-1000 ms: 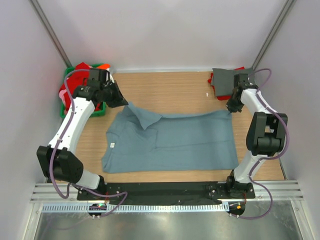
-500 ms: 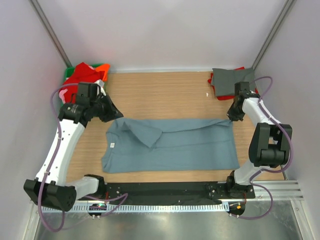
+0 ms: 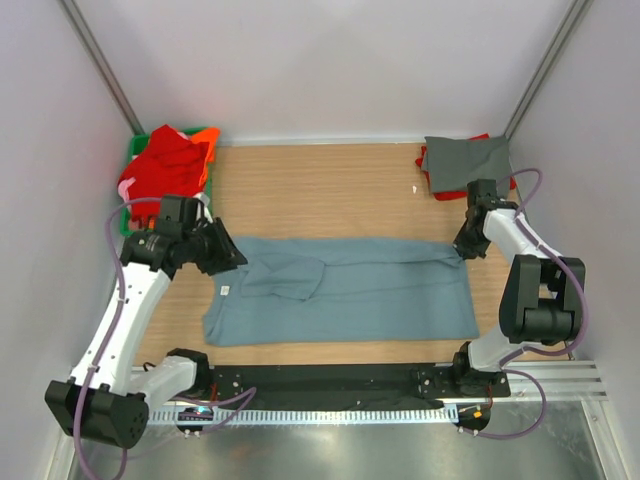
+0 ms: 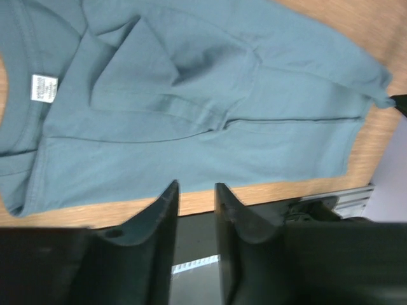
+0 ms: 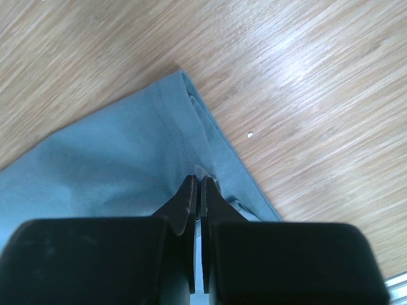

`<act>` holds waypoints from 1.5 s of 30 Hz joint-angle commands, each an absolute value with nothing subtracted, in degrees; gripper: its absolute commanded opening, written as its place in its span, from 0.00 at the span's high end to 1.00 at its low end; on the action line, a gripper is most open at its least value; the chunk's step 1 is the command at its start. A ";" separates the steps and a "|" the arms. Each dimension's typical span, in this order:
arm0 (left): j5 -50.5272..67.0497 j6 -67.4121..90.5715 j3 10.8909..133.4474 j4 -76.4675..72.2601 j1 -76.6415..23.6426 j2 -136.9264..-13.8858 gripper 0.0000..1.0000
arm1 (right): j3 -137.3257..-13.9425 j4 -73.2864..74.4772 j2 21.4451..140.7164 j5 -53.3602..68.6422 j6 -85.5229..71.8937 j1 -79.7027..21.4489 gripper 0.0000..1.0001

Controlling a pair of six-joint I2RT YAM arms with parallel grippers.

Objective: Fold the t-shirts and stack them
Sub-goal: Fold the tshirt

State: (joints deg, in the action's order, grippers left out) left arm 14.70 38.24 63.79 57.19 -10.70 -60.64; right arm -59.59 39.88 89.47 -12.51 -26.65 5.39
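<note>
The dusty blue-grey t-shirt (image 3: 350,290) lies flat across the middle of the table, its far half folded over toward the near side, collar to the left. My left gripper (image 3: 233,262) hovers at the shirt's collar end. In the left wrist view the left gripper (image 4: 194,190) is open with nothing between its fingers, and the shirt (image 4: 191,114) lies spread beyond them. My right gripper (image 3: 460,250) is at the shirt's far right corner. In the right wrist view the right gripper (image 5: 198,181) is shut on the hem of the shirt (image 5: 108,159).
A darker grey t-shirt (image 3: 465,160) lies folded on a red one at the back right corner. Red and orange t-shirts (image 3: 165,160) are heaped in the green crate (image 3: 131,153) at the back left. Bare wood shows behind the blue-grey shirt.
Both grippers moved toward the near side, carrying the shirt's far edge over itself, so the shirt is now a narrower band. The left sleeve now lies flat.
</note>
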 commanded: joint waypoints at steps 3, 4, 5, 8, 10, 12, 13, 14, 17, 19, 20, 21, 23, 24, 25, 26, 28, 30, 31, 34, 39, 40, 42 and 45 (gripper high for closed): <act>15.12 40.25 56.61 53.89 -10.63 -56.87 0.49 | -58.62 37.10 87.89 -12.40 -26.19 5.54 0.99; 14.68 40.86 54.08 53.18 -10.63 -56.60 0.48 | -58.28 36.74 87.98 -11.96 -26.28 5.54 0.99; 14.42 42.44 52.66 52.39 -10.63 -56.34 0.47 | -58.10 36.39 87.98 -11.69 -26.45 5.54 0.99; 11.87 44.38 47.30 47.83 -10.63 -55.81 0.45 | -57.48 35.77 88.24 -10.81 -26.37 5.54 0.99; 10.29 45.26 43.53 45.54 -10.63 -56.25 0.47 | -57.13 35.51 88.24 -10.46 -26.28 5.54 0.99; 8.80 46.05 41.23 41.50 -10.63 -57.99 0.50 | -56.95 35.33 88.07 -10.20 -26.10 5.54 0.99; 8.35 46.23 39.65 40.18 -10.63 -58.79 0.51 | -56.87 35.25 87.98 -9.93 -25.93 5.54 0.99; 7.74 46.40 39.12 37.73 -10.63 -59.84 0.53 | -56.78 35.16 87.80 -9.84 -25.93 5.54 0.99; 7.03 46.58 38.23 33.77 -10.63 -63.62 0.55 | -56.60 35.16 87.28 -9.23 -25.75 5.54 0.99; 6.16 46.41 38.23 32.09 -10.63 -65.64 0.55 | -56.51 35.16 86.75 -8.88 -25.75 5.54 0.99; 5.54 46.32 38.32 31.04 -10.63 -66.35 0.55 | -56.43 34.98 86.40 -8.18 -25.75 5.54 0.99; 3.88 46.14 38.41 30.59 -10.63 -67.05 0.55 | -56.34 34.89 85.87 -8.09 -25.66 5.54 0.99; 2.56 45.62 38.41 29.28 -10.63 -69.25 0.57 | -56.25 34.89 85.43 -7.65 -25.66 5.54 0.99; 1.50 45.44 38.32 28.92 -10.63 -69.87 0.57 | -56.25 34.89 85.34 -7.56 -25.58 5.54 0.99; 1.15 45.09 38.23 28.57 -10.63 -70.48 0.57 | -56.34 34.89 85.25 -7.47 -25.49 5.54 0.99; 0.88 45.00 38.15 28.22 -10.72 -71.79 0.58 | -56.34 34.72 85.34 -7.30 -25.49 5.54 0.99; 0.35 44.74 37.71 27.95 -10.72 -72.59 0.59 | -56.34 34.54 85.43 -7.21 -25.49 5.54 0.99; 0.35 44.56 36.92 27.07 -10.81 -73.04 0.59 | -56.25 34.28 85.52 -7.12 -25.58 5.54 0.99; 0.44 44.56 36.57 26.64 -10.81 -72.95 0.59 | -56.25 34.28 85.60 -7.12 -25.66 5.54 0.99; 0.44 44.65 35.33 24.53 -10.90 -73.30 0.59 | -56.42 34.01 85.69 -7.03 -25.49 5.54 0.99; 1.05 45.26 34.80 21.89 -11.86 -74.88 0.65 | -56.34 33.66 86.04 -7.12 -25.49 5.54 0.99; 1.05 45.35 34.80 21.54 -12.13 -75.32 0.66 | -56.25 33.66 86.04 -7.12 -25.49 5.54 0.99; 0.79 45.53 34.98 21.36 -12.39 -75.50 0.69 | -56.16 33.57 86.13 -7.21 -25.49 5.54 0.99; 0.62 45.53 35.24 21.27 -12.57 -75.32 0.75 | -56.08 33.49 86.05 -7.12 -25.40 5.54 0.99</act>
